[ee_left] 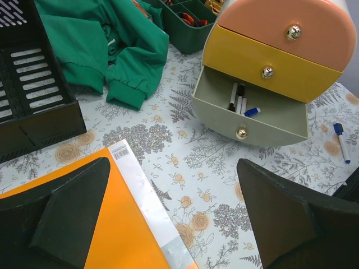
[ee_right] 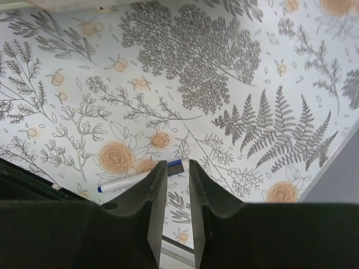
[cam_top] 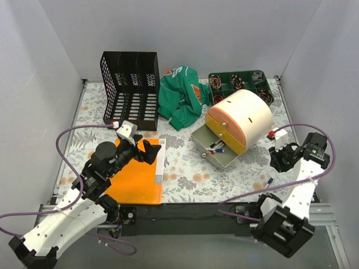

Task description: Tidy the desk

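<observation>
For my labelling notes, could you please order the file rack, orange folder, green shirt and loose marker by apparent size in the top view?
1. file rack and orange folder, too close to rank
2. green shirt
3. loose marker

Three drawers (ee_left: pixel 263 73) — one folder (cam_top: pixel 134 179), one rack (cam_top: pixel 130 89)

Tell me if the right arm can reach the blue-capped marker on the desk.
Probably yes. The right claw hangs right over the marker, which lies alone on bare desk, nothing between them. Its fingers are only narrowly apart, so it may need to open wider first.
</observation>
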Controlling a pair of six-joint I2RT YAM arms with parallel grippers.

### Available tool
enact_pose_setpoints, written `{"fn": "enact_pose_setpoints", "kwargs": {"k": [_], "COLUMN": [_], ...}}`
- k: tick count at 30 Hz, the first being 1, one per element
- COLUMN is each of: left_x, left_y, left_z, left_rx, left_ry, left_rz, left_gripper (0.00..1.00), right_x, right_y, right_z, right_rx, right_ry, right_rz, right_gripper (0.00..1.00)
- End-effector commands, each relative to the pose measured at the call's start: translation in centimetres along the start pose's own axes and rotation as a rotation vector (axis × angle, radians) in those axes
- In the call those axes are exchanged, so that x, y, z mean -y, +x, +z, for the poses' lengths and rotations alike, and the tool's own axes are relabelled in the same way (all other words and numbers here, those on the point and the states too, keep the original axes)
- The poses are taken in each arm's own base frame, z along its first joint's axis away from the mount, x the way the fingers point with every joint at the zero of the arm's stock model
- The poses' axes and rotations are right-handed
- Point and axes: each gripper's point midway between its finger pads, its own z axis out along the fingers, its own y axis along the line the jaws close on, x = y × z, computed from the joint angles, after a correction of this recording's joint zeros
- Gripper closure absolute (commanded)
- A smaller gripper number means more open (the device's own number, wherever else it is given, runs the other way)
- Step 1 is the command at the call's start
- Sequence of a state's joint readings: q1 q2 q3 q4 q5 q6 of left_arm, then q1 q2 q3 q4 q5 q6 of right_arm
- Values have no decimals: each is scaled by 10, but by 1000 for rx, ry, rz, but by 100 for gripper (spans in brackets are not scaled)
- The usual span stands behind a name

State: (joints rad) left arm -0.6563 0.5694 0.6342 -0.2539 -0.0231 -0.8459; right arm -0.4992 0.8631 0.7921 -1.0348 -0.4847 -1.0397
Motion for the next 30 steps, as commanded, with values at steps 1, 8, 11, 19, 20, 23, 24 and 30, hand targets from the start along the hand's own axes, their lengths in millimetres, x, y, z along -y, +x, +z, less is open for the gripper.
{"fn": "enact_pose_setpoints", "kwargs": {"k": [1, 8, 11, 19, 20, 23, 24, 30], "left_x": [3, 3, 7, 6, 5, 4, 4, 2], "left_y": [-5, -4, -3, 0, 0, 0, -1, 0], "left_z": [-1, 1, 2, 3, 3, 3, 3, 4], "left_rx": [17, 14, 8, -1, -2, -1, 2, -1], "left_ry": [20, 17, 44, 43, 39, 35, 35, 29], "left_rz": [0, 3, 2, 3, 3, 4, 4, 3], "left_gripper": [2, 2, 2, 2, 2, 2, 2, 2], "right_x": [22, -10, -18, -24, -22, -11, -11, -6], "right_y": [5, 57, 68, 70, 71, 80, 86, 69], "right_z": [0, 18, 19, 12, 13, 11, 11, 30], "right_rx": [4, -174, -194, -133, -128, -168, -191, -130], "right_ry": [-43, -248, -269, -436, -470, -515, -535, -494], "right_rz": [76, 147, 64, -475, -520, -698, -738, -916], "right_gripper": [66, 44, 40, 35, 34, 33, 32, 30]}}
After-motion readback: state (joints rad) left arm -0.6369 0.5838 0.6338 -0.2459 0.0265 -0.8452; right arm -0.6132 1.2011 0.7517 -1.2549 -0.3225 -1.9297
